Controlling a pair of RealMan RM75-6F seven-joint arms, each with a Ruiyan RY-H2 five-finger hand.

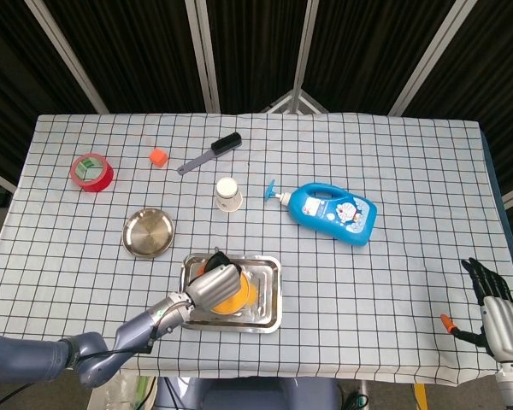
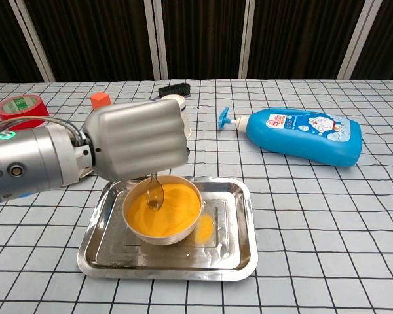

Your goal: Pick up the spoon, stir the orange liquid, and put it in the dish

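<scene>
Steel tray (image 2: 239,252), rectangular and shiny, sits nearest on the checked bench (image 2: 327,216), and in it stands a white bowl (image 2: 162,237) filled with orange liquid (image 2: 173,209); a smear of the same orange lies on the tray floor just beside the bowl. Over the bowl's left rim the left hand (image 2: 139,139) is closed around the handle of a small metal spoon (image 2: 154,194), fingers curled and hiding most of the handle. The spoon hangs nearly upright, long axis close to vertical, bowl end pointing down and dipping at the liquid's surface on the left side. It looks light, stiff and slick when wet, so a firm hold high on the handle, as here, seems sensible; drips are likely when it is lifted clear. Further back and left, the round steel dish (image 1: 148,232) where the spoon belongs lies well apart from the tray. Beyond stand a white paper cup (image 1: 227,194), a blue detergent bottle (image 2: 306,135) lying on its side, a black brush (image 1: 210,153), an orange cube (image 2: 100,99) and a roll of red tape (image 2: 21,108). The right hand (image 1: 494,309) hovers over the bench's near right corner with fingers apart, holding nothing.
</scene>
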